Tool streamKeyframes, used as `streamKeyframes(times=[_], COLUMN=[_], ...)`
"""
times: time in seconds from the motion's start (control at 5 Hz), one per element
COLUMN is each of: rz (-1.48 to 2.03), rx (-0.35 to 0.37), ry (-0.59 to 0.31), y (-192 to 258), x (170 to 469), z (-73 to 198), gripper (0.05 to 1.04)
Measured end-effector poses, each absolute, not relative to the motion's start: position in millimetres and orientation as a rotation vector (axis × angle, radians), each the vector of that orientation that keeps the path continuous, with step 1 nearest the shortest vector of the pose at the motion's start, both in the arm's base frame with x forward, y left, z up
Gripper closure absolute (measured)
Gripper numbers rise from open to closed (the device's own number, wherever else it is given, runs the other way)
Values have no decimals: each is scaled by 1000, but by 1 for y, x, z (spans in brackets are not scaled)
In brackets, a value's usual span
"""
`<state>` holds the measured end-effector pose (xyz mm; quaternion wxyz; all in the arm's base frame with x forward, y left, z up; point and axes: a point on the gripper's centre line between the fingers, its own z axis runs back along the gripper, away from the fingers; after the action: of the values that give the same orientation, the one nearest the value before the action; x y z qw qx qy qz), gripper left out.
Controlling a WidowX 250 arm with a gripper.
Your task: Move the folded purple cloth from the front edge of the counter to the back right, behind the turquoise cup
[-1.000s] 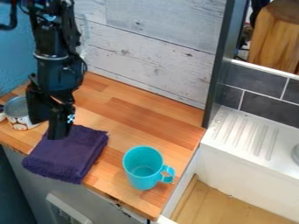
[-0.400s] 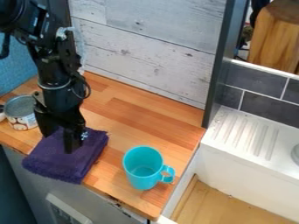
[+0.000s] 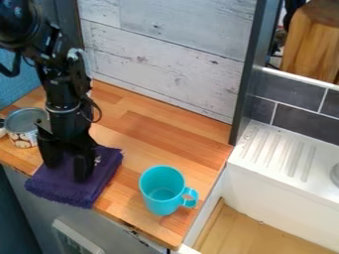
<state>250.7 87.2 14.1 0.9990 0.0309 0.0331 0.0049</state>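
Note:
The black gripper (image 3: 65,167) hangs pointing down over the folded purple cloth (image 3: 69,190), at the left of the counter. Its two fingers stand apart, with purple cloth showing between them. Their tips are at or just above the cloth; whether they touch it I cannot tell. The gripper covers the cloth's upper left part. To the right, a turquoise mug (image 3: 157,198) stands upright, its handle toward the right. A metal can with a patterned label (image 3: 25,139) is just left of the gripper.
The wooden counter (image 3: 159,134) ends at the right beside a white sink unit with a ridged drainboard (image 3: 278,151). A dark upright post (image 3: 250,74) rises at the counter's back right corner. Pale wooden boards (image 3: 165,49) form the wall behind.
The gripper has come down and slightly toward the front, from above the cloth's back edge to the cloth itself. Cloth, mug and can have stayed in place.

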Motion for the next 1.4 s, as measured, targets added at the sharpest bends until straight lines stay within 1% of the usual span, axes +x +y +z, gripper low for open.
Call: streamKeyframes(times=[0.2,0.4,0.6,0.8,1.0,1.4], rz=[73,64,32,-14,-87,-205], rx=[105,83,33,-20,-79,-167], ry=[104,87,55,20,-4,-39], y=[90,82,69,50,29,-16], x=[266,288,305,328,350,386], z=[5,3,3,4,6,9], gripper=[81,81,81,82,83,83])
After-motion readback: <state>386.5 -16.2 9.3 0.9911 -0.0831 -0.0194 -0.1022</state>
